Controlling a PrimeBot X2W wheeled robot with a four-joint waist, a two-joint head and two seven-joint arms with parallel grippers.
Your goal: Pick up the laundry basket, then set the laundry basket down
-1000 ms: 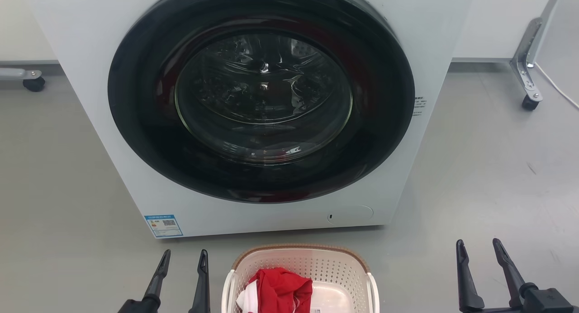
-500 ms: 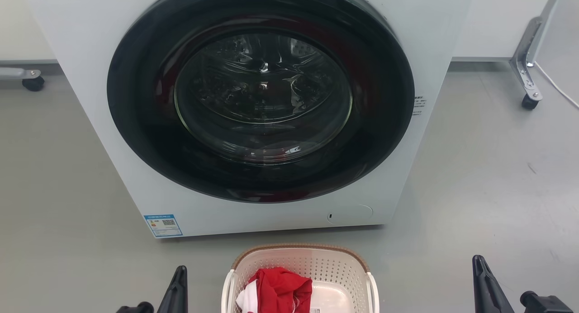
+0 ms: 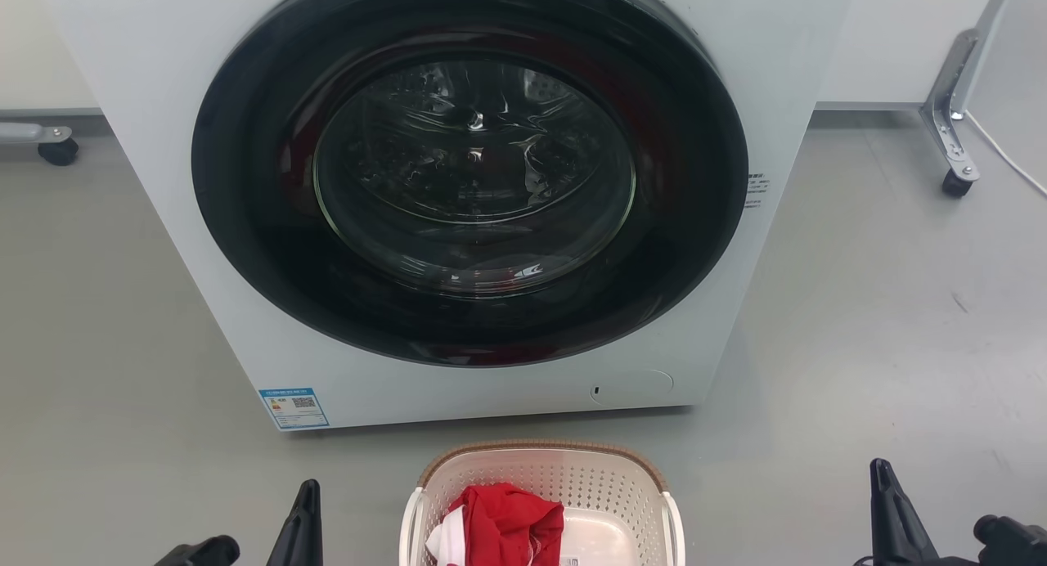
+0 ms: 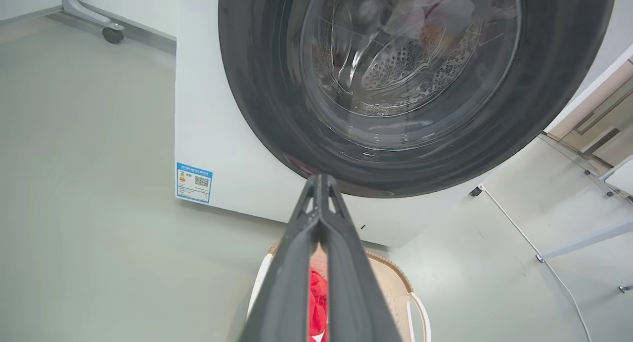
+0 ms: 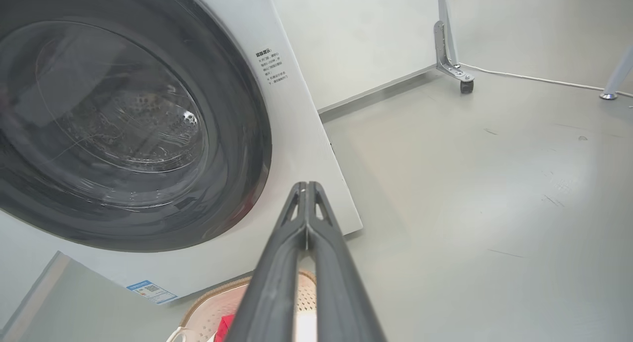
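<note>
The laundry basket (image 3: 590,480) stands on the grey floor at the bottom centre of the head view, just in front of the washing machine. It is cream with perforated walls and a brown rim, and a red cloth (image 3: 511,521) lies inside. My left gripper (image 3: 307,494) hangs to the left of the basket, apart from it, shut on nothing. My right gripper (image 3: 882,473) is far off to the basket's right, also shut and empty. In the left wrist view the left gripper (image 4: 320,181) has its tips pressed together above the basket (image 4: 393,282). The right gripper (image 5: 306,186) looks the same, with the basket (image 5: 210,302) at the bottom.
A white front-loading washing machine (image 3: 470,173) with a dark round door, closed, rises directly behind the basket. Wheeled metal legs (image 3: 953,161) stand at the back right, another castor (image 3: 59,150) at the back left. A white cable (image 3: 1010,161) runs along the floor on the right.
Both grippers went from open to shut and sank toward the bottom edge of the head view. The right one also shifted outward. The basket stayed put.
</note>
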